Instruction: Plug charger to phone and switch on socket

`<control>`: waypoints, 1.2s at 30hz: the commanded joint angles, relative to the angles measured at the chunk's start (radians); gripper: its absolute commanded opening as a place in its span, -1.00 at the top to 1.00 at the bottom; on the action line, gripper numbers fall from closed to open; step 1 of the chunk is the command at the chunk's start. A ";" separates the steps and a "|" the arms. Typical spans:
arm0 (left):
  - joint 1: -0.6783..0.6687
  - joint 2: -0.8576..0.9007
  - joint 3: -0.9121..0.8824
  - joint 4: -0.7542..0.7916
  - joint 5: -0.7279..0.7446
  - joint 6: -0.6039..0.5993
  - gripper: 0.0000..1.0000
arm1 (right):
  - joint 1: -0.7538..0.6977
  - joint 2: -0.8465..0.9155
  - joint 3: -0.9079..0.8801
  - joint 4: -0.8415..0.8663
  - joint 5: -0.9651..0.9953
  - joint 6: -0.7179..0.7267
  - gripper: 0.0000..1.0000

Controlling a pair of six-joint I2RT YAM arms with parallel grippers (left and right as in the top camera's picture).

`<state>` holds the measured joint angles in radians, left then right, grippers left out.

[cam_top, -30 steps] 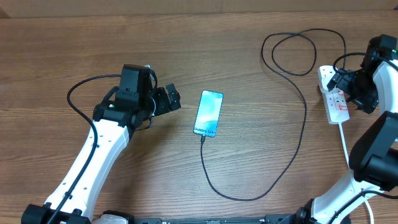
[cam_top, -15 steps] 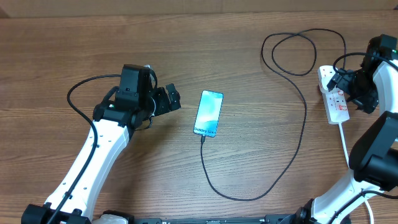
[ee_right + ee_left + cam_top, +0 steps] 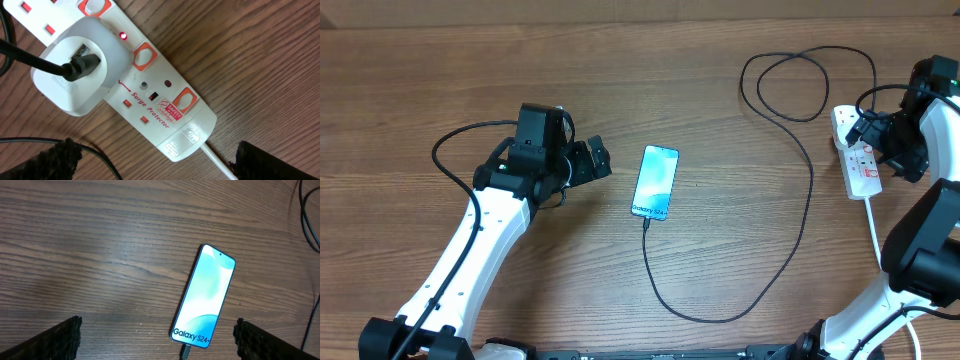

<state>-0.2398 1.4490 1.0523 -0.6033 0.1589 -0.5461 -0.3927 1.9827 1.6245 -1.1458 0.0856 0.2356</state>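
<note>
The phone (image 3: 655, 182) lies face up mid-table, its blue-cyan screen lit; the left wrist view shows it too (image 3: 205, 295). The charger (image 3: 809, 200), a thin black cable, has its connector tip (image 3: 185, 352) in the phone's bottom edge. It loops across the table to a white adapter (image 3: 75, 70) seated in the socket (image 3: 155, 100). A small red light (image 3: 123, 36) glows on the white strip (image 3: 863, 168). My left gripper (image 3: 592, 160) is open just left of the phone, touching nothing. My right gripper (image 3: 155, 162) hovers open above the socket's cord end.
The socket's thick white cord (image 3: 873, 225) runs toward the front right beside my right arm. The black cable forms a loose loop (image 3: 800, 85) at the back. A black cable of the left arm (image 3: 450, 160) arcs over the wood at the left.
The left arm has shifted very slightly; the phone, cable, socket and right arm have stayed put.
</note>
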 commanded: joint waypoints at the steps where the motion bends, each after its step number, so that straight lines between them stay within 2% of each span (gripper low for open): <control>1: 0.004 -0.010 0.009 0.001 -0.013 0.019 -1.00 | -0.002 -0.030 0.016 0.002 0.010 -0.002 -1.00; 21: -0.003 -0.014 -0.015 0.041 -0.035 0.023 -0.99 | -0.002 -0.030 0.016 0.002 0.010 -0.001 -1.00; 25: -0.023 -0.045 -0.103 0.173 -0.035 0.023 -0.99 | -0.002 -0.030 0.016 0.002 0.010 -0.001 -1.00; 32: -0.055 -0.157 -0.410 0.617 -0.035 0.023 -0.99 | -0.002 -0.030 0.016 0.002 0.010 -0.001 -1.00; 36: -0.055 -0.216 -0.537 0.757 -0.047 0.023 -0.99 | -0.002 -0.030 0.016 0.002 0.010 -0.001 -1.00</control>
<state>-0.2932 1.2819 0.5823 0.1089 0.1333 -0.5426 -0.3927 1.9827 1.6245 -1.1454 0.0856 0.2344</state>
